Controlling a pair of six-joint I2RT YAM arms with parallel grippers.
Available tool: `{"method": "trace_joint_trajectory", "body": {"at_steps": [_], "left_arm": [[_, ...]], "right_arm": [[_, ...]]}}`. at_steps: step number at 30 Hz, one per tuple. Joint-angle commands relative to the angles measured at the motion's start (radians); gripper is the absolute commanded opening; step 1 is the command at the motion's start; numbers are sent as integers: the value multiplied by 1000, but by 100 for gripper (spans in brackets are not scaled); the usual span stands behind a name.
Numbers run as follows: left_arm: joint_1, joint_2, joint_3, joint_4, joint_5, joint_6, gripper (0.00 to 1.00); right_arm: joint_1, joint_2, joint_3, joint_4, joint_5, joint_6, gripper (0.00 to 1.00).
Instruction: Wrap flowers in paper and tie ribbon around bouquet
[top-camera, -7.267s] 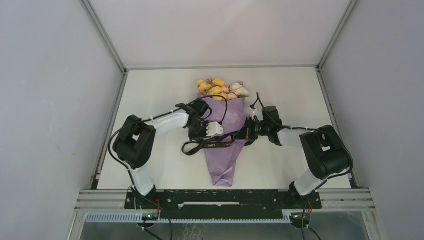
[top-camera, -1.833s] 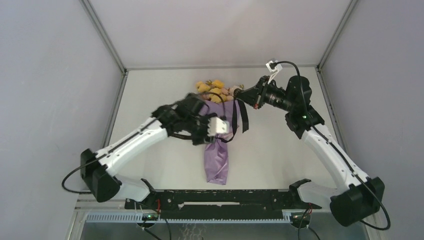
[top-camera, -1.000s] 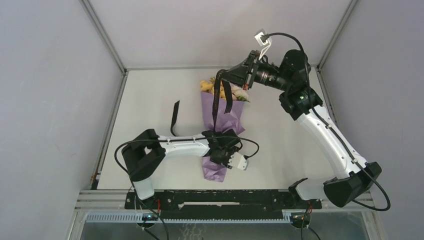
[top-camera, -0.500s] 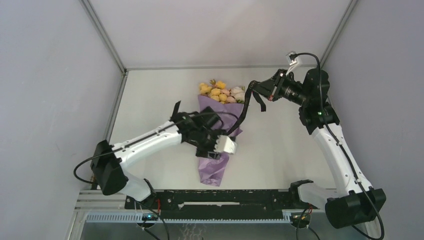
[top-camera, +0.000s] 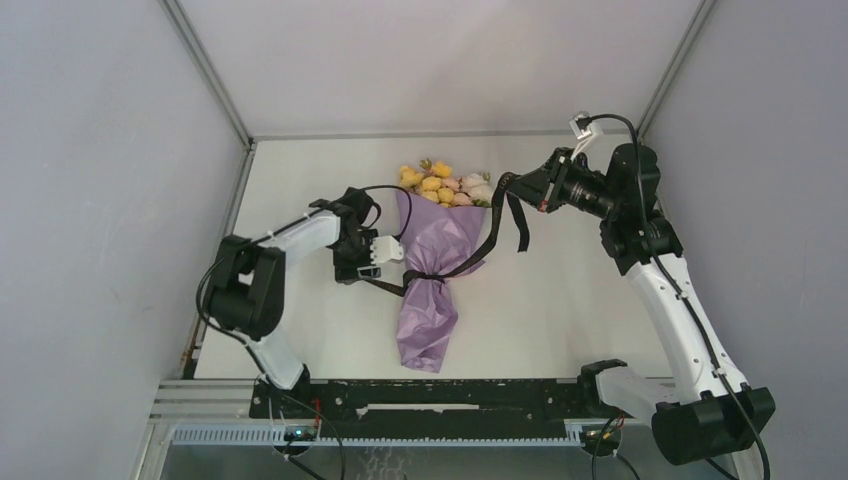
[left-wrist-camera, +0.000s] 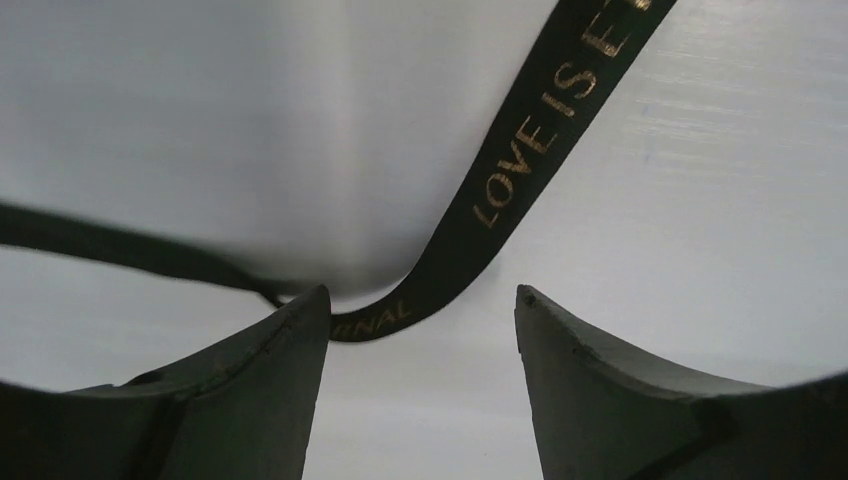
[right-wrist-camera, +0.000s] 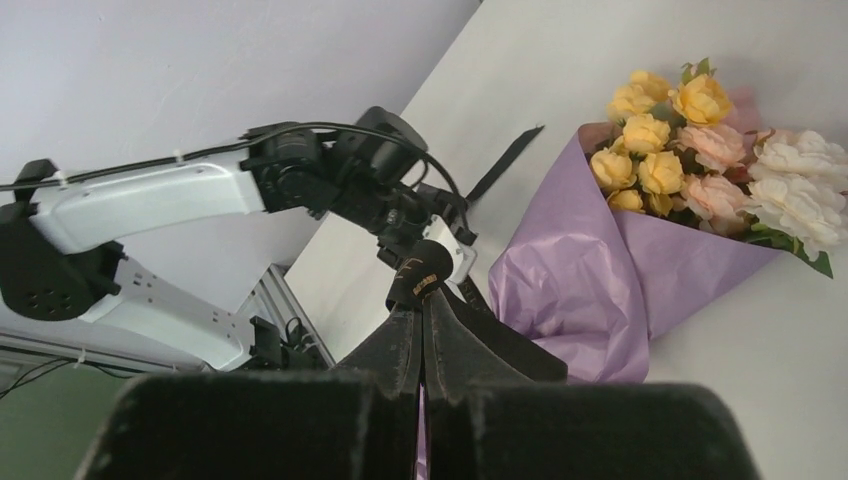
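Left wrist view showed the left jaws standing well apart above the white worktop (left-wrist-camera: 680, 200), gripping nothing. The black ribbon (left-wrist-camera: 525, 150), lettered in gold, ran loose across the gap ahead of them and curved past the tip of one.

In the top external view the left arm (top-camera: 300, 232) was folded sharply at the elbow, its forearm reaching low over the worktop. The bouquet (top-camera: 425, 310) lay just to the right of the left jaws. The ribbon was cinched round the waist of the lilac paper cone (top-camera: 440, 240), and one strand ran from there toward the left jaws.

The right arm (top-camera: 680, 300) stood tall and stretched, its wrist turned inward. The right jaws were raised and pinched shut on the other length of ribbon, with a loose tail hanging below them. The yellow, pink and white blooms (top-camera: 445, 185) lay just left of the right jaws. The cone's narrow end pointed away from those jaws, toward the arm bases.
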Motion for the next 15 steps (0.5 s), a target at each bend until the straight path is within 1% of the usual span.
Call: {"method": "trace_joint_trajectory", "body": {"at_steps": [1,6,7,8,9,11,12,15], "left_arm": [[7,77,64,-38,-20,57,73],[18,116,51,-12,-55,58,69],[21,118,50,-11,-82,58,67],[23,120,50,-8,-95,52,61],[26,123,52,-4,-115,41,48],[37,130,52,14,-181,13,11],[50,129,47,29,-214,-9,1],[126,107,12,104,-259,-79,0]], "right_arm": [[-13,-31,2,-7,-7,-31,0],[-45,-42,2,-32,-20,-39,0],[-60,-46,2,-38,-25,-38,0],[-74,-53,2,-43,-28,-37,0],[-91,-59,2,-50,-28,-37,0],[-130,-77,2,-67,-23,-35,0],[-156,-88,-3,-76,-18,-30,0],[-264,-112,-55,-109,13,27,0]]}}
